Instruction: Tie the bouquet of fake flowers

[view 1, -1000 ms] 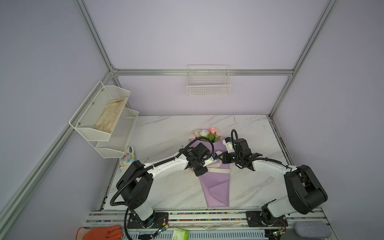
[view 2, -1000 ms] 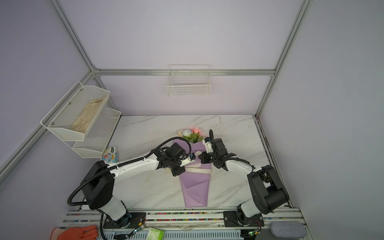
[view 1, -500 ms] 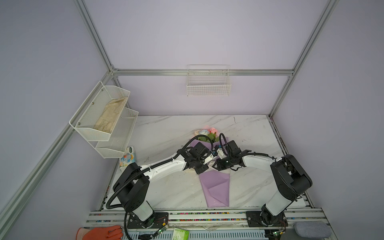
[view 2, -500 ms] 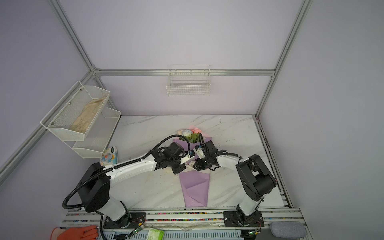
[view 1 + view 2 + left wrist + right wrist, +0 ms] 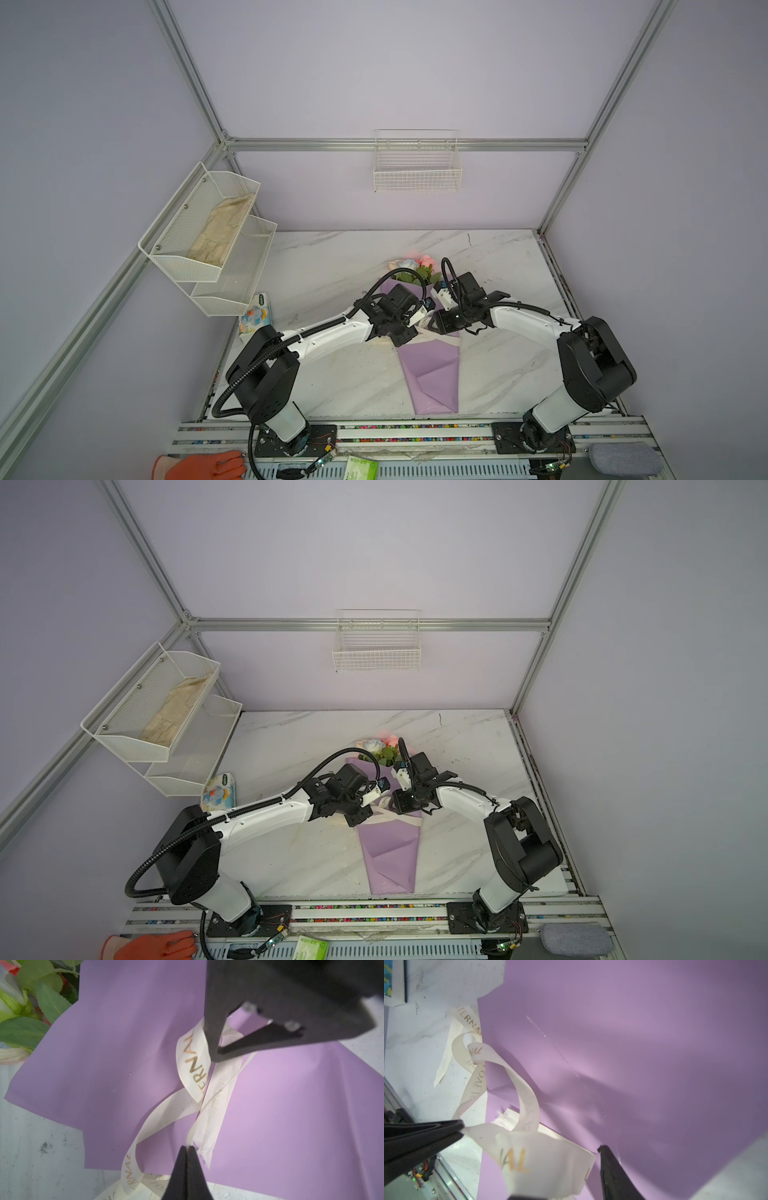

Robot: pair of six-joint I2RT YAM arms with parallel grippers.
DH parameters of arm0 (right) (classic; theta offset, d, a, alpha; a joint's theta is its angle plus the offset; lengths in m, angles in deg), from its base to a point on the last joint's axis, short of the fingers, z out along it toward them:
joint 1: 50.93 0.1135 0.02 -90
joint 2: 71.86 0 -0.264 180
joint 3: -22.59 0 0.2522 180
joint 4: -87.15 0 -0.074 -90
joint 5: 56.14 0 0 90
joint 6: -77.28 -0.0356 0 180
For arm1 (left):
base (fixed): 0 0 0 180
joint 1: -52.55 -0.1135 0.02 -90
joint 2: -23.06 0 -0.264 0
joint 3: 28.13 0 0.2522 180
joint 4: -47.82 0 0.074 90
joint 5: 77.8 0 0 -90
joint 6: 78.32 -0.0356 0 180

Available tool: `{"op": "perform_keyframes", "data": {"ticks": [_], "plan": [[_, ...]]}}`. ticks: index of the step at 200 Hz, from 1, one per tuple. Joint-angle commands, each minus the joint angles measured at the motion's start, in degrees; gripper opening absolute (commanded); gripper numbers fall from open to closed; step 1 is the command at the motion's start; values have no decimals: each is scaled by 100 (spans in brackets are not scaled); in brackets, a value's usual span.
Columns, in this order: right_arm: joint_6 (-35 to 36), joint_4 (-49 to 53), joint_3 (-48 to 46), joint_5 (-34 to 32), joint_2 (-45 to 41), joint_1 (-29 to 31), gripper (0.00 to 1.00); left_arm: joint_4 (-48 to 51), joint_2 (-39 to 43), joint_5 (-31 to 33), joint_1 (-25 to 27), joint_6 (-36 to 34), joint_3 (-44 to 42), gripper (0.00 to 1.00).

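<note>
Bouquet of fake flowers (image 5: 432, 370) lies on the marble tabletop (image 5: 332, 257) between the 2 arms, sheathed in lilac paper, with the flower heads toward the far wall and the pointed end toward the near rail. Wrapping looks done, and a cream ribbon (image 5: 193, 1059) with gold lettering crosses the sheath at its waist in both top views. In the left wrist view its strands cross each other loosely on the paper, with 1 slack loop standing up, and no tight knot or bow shows. The left end effector (image 5: 187, 1150) is pinched shut on a ribbon strand. The right end effector (image 5: 217, 1054) hangs over the crossing. In the right wrist view its jaws stand partway apart, with a lettered fold of ribbon lying between them, apparently unclamped. I judge the tie about midway: the crossing has to be drawn snug and then knotted.
</note>
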Motion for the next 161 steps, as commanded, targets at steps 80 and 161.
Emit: {"op": "perform_keyframes", "data": {"ticks": [80, 161], "plan": [[-2728, -250, -1146, -43, -1851, 732, 39, -331, 87, 277, 12, 499, -30, 0], [-4647, -1715, -1563, -1287, -1114, 1432, 42, -343, -45, 239, 16, 591, 110, 0]]}}
